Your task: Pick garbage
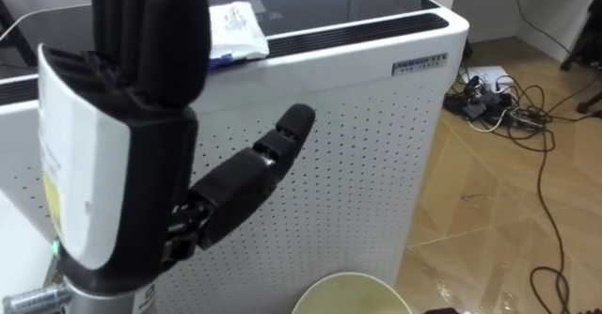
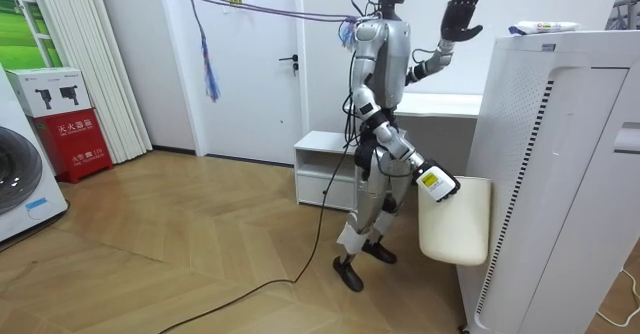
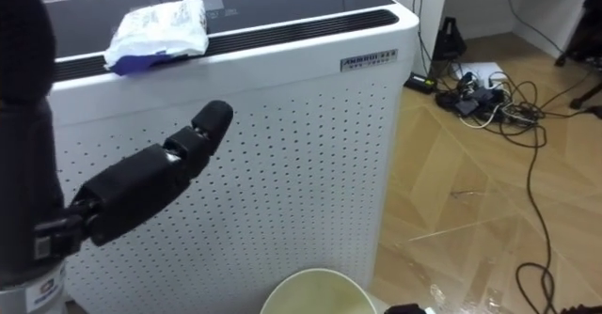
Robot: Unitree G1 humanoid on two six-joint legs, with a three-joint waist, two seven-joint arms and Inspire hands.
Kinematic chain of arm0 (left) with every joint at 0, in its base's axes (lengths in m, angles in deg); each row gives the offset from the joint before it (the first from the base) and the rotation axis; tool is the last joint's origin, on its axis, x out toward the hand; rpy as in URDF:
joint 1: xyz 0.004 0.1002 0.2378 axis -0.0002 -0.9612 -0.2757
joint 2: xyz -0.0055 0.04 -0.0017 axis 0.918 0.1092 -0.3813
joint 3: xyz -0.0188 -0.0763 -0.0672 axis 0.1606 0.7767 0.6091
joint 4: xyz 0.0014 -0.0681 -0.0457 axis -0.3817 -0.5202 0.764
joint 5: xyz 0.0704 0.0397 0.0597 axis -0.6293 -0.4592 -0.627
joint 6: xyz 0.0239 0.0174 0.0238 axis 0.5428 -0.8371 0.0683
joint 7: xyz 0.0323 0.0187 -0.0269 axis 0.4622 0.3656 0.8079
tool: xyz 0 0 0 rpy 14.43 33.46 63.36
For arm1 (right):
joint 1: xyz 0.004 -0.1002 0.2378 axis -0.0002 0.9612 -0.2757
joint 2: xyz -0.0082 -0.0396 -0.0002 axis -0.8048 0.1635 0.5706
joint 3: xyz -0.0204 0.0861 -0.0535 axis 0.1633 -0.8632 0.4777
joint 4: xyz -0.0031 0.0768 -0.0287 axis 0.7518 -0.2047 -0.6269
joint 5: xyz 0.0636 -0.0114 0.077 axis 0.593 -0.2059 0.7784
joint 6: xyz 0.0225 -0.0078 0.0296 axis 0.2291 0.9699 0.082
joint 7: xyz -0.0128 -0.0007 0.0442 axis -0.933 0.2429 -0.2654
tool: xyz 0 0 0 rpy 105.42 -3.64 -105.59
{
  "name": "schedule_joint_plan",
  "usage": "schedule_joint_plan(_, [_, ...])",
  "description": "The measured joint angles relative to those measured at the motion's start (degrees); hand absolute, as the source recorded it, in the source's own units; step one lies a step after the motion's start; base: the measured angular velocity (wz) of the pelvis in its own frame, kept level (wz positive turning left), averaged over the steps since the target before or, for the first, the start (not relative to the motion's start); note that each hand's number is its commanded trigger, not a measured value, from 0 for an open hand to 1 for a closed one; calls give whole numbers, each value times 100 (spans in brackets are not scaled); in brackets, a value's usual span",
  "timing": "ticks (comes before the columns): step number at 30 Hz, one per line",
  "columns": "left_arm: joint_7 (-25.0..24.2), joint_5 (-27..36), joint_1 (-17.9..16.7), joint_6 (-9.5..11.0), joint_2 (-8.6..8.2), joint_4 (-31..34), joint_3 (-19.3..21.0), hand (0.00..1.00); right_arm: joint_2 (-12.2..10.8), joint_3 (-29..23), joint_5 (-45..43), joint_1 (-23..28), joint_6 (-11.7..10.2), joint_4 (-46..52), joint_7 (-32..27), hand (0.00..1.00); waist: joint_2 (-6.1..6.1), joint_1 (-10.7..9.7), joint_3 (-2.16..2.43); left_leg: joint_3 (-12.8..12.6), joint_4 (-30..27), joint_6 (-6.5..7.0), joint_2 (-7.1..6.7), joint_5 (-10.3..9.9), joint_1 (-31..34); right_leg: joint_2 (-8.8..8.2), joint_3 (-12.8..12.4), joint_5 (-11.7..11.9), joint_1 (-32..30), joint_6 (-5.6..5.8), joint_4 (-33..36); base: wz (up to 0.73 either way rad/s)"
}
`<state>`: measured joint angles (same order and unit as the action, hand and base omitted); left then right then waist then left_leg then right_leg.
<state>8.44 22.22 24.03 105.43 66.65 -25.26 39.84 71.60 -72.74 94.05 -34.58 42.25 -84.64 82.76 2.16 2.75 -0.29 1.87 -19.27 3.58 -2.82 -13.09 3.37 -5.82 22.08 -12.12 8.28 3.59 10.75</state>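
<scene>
A crumpled white packet with a blue edge [image 1: 235,32] [image 3: 160,27] lies on top of a tall white perforated appliance [image 1: 357,145] [image 2: 560,174]. My left hand [image 1: 122,164] [image 2: 462,9] is raised in front of it, open, fingers straight up and thumb [image 3: 150,187] pointing toward the appliance. It is short of the packet and holds nothing. A cream waste bin [image 1: 353,293] [image 2: 455,224] hangs low beside the appliance, at my right hand [image 2: 437,182], whose fingers sit at the bin's rim. I stand upright facing the appliance.
Tangled cables and a power strip [image 1: 499,102] lie on the wood floor to the right of the appliance. A low white shelf [image 2: 325,164] stands behind me; a washing machine [image 2: 20,184] and a red box [image 2: 75,139] are at the room view's left.
</scene>
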Motion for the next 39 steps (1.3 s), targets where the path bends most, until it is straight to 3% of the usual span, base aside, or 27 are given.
schedule_joint_plan(8, [157, -332, 249, -72, 83, 5, 1, 0, -3, -4, 7, -1, 2, -50, 7, 100, -29, 99, -18, -7, -4, -1, -2, 1, -79, 2, -3, 0, 98, 0, -23, 0])
schedule_joint_plan(13, [120, -445, 160, -182, 339, -34, 3, 0, 10, -78, 3, 1, 3, -41, 123, 100, 22, 90, -41, -8, 9, -1, -1, -1, -81, 6, -14, 0, 111, -1, -23, 0])
schedule_joint_plan(15, [96, -445, 5, -195, 418, -148, 5, 0, 8, -206, 0, 1, 4, -24, 135, 100, 116, 85, -71, -20, 32, 0, -1, -1, -84, 6, -26, 9, 100, -15, -22, -5])
schedule_joint_plan(18, [-51, -446, -220, -277, 494, -226, 4, 0, 9, -229, 1, 23, 7, -24, 144, 100, 186, 62, -49, -32, 61, -5, 1, 13, -89, 6, -65, 12, 78, -19, -21, -3])
schedule_joint_plan(25, [-234, -447, -250, -355, 555, -437, 115, 0, 68, -237, -152, 96, 7, 26, 329, 100, 190, 57, -40, -44, 84, -11, -1, 27, -120, 9, -169, 11, 76, -19, -22, 0])
schedule_joint_plan(30, [-281, -455, -318, -635, 676, -626, 258, 0, 200, -235, -263, 107, 54, 87, 430, 100, 181, 82, -36, -116, 105, -10, -2, 27, -176, 9, -384, 11, 89, -19, -20, -5])
schedule_joint_plan(37, [-284, -454, -320, -853, 745, -757, 267, 0, 246, -235, -255, 134, 94, 202, 453, 100, 195, 70, -25, -134, 121, -10, 11, 27, -193, 23, -476, 11, 90, -19, -21, -4])
schedule_joint_plan(39, [-282, -453, -320, -864, 746, -801, 322, 0, 246, -230, -254, 164, 147, 245, 477, 100, 230, 81, 2, -138, 150, -8, 9, 31, -201, 22, -478, 11, 95, -19, -22, 0])
